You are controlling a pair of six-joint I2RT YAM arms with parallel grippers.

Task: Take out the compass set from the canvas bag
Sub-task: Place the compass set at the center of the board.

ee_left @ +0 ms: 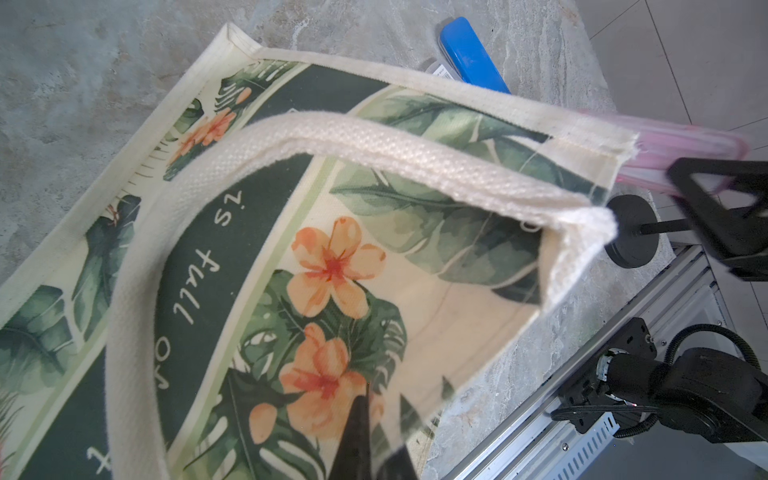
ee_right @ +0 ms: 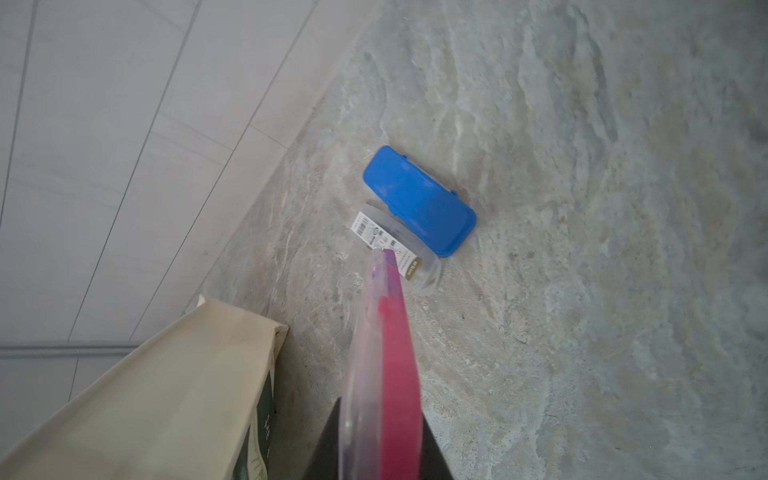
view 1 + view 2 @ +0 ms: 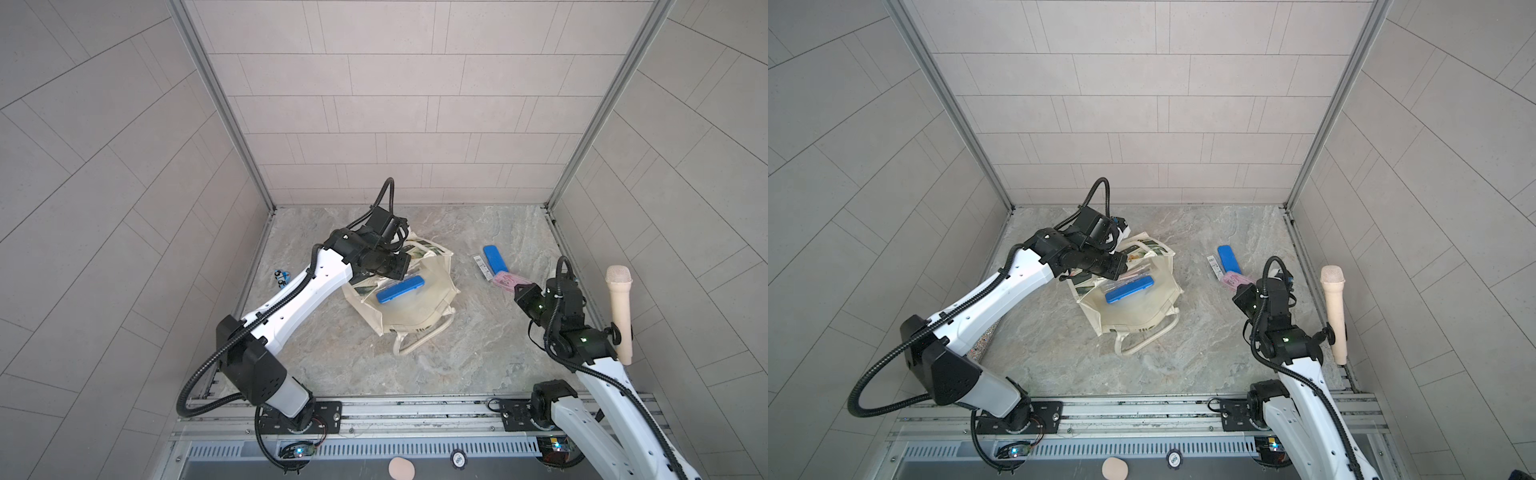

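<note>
Canvas bag [image 3: 415,316] partly behind left arm [image 3: 316,282]

1. Pale grey rectangular-tiled walls [image 3: 395,104] enclose three sides.
2. Silver aluminium corner posts [image 3: 222,104] join the walls.
3. A grey-green marbled stone-look tabletop [image 3: 353,365] forms the floor.
4. A slotted aluminium rail [image 3: 415,410] borders its near edge.
5. Light is soft and even.

Off by the right edge of the marble-look table [image 3: 332,365] there's a beige microphone [image 3: 620,320] standing upright, and some small blue thingy [image 3: 281,278] sits over at the left edge.
</note>
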